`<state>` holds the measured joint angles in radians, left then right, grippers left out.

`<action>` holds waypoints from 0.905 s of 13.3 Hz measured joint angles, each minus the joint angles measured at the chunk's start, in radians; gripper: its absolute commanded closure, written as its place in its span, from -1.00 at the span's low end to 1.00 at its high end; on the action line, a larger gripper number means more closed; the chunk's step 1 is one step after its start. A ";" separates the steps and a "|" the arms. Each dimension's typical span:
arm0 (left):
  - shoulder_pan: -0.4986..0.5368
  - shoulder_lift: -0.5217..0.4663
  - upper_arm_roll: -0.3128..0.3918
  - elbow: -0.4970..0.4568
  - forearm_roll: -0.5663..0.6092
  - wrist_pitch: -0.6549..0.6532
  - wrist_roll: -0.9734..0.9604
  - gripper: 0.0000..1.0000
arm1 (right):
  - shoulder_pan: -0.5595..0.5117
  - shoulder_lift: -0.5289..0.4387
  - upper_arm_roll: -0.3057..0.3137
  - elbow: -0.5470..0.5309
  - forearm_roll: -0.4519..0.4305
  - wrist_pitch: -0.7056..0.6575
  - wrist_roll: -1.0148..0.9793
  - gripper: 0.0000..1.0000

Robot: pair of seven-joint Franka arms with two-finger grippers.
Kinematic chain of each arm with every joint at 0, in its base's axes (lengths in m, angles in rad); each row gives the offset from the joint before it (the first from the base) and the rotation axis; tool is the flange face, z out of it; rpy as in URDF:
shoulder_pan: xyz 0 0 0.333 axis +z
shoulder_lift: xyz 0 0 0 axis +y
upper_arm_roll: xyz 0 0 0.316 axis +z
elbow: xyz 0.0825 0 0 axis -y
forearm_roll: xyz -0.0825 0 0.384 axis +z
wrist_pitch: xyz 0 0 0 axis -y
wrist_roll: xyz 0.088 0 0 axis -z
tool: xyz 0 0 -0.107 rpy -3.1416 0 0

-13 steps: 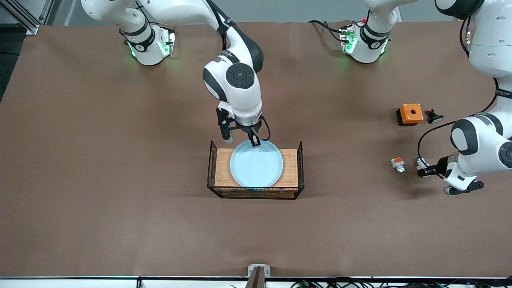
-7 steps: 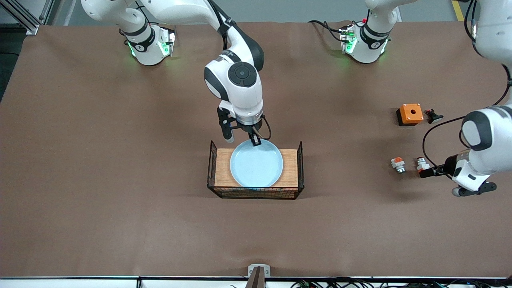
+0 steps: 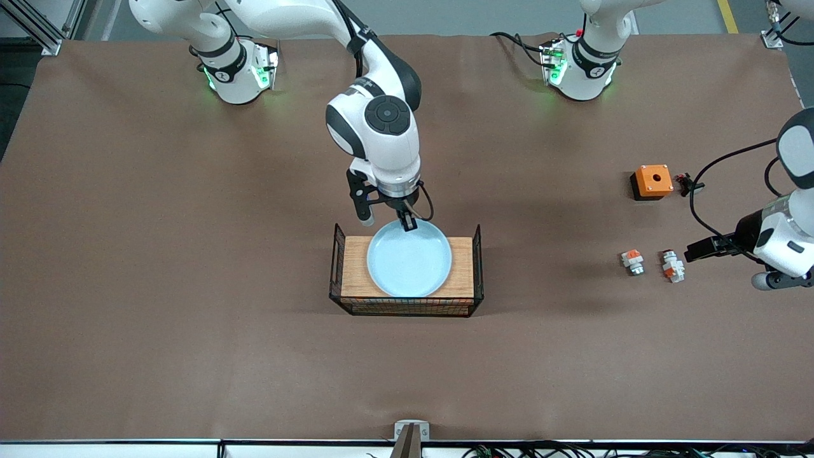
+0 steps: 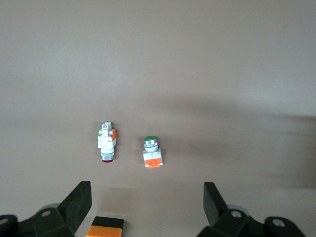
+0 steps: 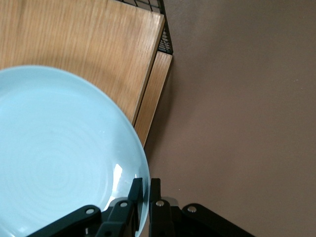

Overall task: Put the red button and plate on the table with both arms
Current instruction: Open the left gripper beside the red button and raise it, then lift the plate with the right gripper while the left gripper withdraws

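Table (image 3: 159, 286), brown, carries everything. At its middle stands a wire tray (image 3: 467, 254) with a wooden top, and the plate (image 3: 409, 261) lies on that wood, pale blue, its rim at the edge farthest from the front camera pinched between the fingers of the right gripper (image 3: 407, 222). The right wrist view shows the two fingers (image 5: 129, 200) pressed onto the plate's (image 5: 59, 158) rim, one on each side, with the tray's (image 5: 153, 94) wooden edge just past it.

The left gripper (image 3: 693, 249) is toward the left arm's end of the table, jaws spread wide and holding nothing; in the left wrist view its fingers (image 4: 79, 202) stand well apart. Well below it on the table lies the red button (image 3: 671, 266), free of the fingers, seen from the wrist as a small white module (image 4: 106, 143). Near it lies a squarer white piece (image 3: 632, 261) with an orange top. Farther from the front camera sit an orange box (image 3: 652, 181) and a small black part (image 3: 688, 184).
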<state>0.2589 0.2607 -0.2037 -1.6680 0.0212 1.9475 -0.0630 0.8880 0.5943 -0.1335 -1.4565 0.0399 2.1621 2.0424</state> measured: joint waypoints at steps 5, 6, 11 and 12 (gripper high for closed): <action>-0.001 -0.106 -0.060 0.009 0.000 -0.044 -0.002 -0.99 | 0.000 0.000 0.000 0.010 -0.001 0.000 -0.002 0.97; -0.001 -0.124 -0.070 0.010 0.000 -0.048 -0.013 -0.99 | 0.000 0.000 0.000 0.011 -0.001 0.000 -0.002 0.97; -0.001 -0.188 -0.138 0.033 0.000 -0.124 -0.169 -0.99 | 0.000 0.000 -0.001 0.043 -0.001 -0.025 -0.002 0.97; -0.001 -0.194 -0.149 0.055 0.000 -0.163 -0.192 -0.99 | 0.000 -0.003 -0.001 0.058 -0.001 -0.053 -0.002 0.97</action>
<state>0.2579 0.0666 -0.3523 -1.6127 0.0209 1.7845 -0.2546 0.8881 0.5918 -0.1342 -1.3989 0.0386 2.1090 2.0399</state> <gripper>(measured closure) 0.000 0.974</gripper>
